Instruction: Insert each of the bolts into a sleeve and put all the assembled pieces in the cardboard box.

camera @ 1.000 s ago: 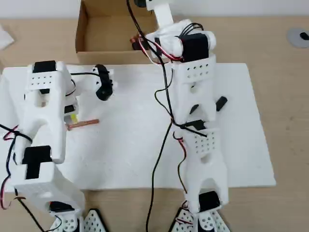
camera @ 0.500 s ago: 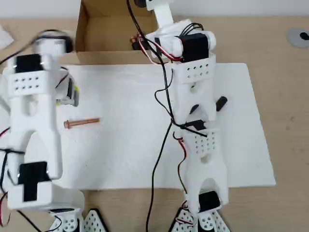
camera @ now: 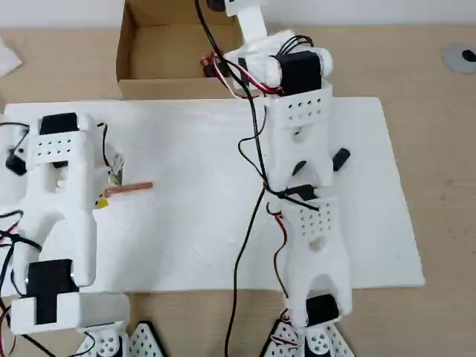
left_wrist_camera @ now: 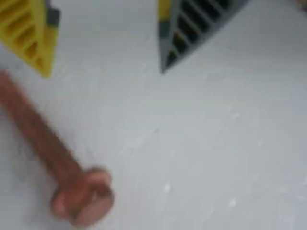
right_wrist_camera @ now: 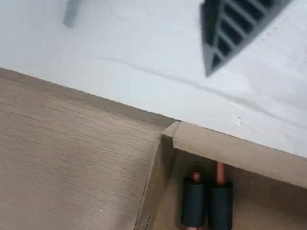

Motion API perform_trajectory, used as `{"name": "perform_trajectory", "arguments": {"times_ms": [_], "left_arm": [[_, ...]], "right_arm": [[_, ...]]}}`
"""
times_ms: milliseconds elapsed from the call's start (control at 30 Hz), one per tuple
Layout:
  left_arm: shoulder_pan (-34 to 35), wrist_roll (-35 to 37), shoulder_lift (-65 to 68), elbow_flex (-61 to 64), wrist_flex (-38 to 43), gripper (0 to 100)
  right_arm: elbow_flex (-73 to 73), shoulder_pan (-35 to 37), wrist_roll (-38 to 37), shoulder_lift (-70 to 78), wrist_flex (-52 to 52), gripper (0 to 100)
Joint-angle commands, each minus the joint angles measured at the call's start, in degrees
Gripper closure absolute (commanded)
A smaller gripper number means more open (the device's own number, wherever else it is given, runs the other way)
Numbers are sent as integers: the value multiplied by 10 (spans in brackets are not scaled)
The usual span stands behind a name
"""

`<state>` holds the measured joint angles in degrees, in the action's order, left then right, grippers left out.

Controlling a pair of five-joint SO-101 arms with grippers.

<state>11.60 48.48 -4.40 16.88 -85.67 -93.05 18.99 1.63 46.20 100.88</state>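
A copper bolt (camera: 128, 189) lies on the white foam sheet (camera: 193, 238). Its head end is by the left arm's fingers (left_wrist_camera: 29, 33), which are spread wide, one yellow tip just beside the shaft. Two sleeved bolts (right_wrist_camera: 194, 206) lie side by side in the cardboard box (right_wrist_camera: 230, 149). The right arm (camera: 297, 111) hangs by the box's corner; its grip cannot be told. The sheet rests on a wooden worktop (camera: 439, 149).

Bolt (camera: 128, 190) copper-red. Mat (camera: 193, 223) white. Cardboard box (camera: 171, 88) plain brown. Desk (camera: 431, 111) light wood grain. Sleeves (right_wrist_camera: 219, 208) black. Left tool (left_wrist_camera: 103, 72) fingers (left_wrist_camera: 26, 33) ribbed, one yellow, one dark grey. Arms (camera: 301, 149) white, black motors (camera: 301, 71).
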Motion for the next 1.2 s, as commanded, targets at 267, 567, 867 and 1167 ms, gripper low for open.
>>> {"name": "perform_trajectory", "arguments": {"times_ms": [267,567,867,1167], "left_arm": [[-8,109,-15,61,137,839],[-11,107,-15,137,237,840],[-11,107,-14,150,261,841],[-11,106,-14,258,433,840]], "right_arm": [[-23,-7,-4,-37,4,630],[-23,-7,-5,-37,4,630],[-23,-7,-5,-37,5,630],[-23,-7,-5,-37,15,630]]}}
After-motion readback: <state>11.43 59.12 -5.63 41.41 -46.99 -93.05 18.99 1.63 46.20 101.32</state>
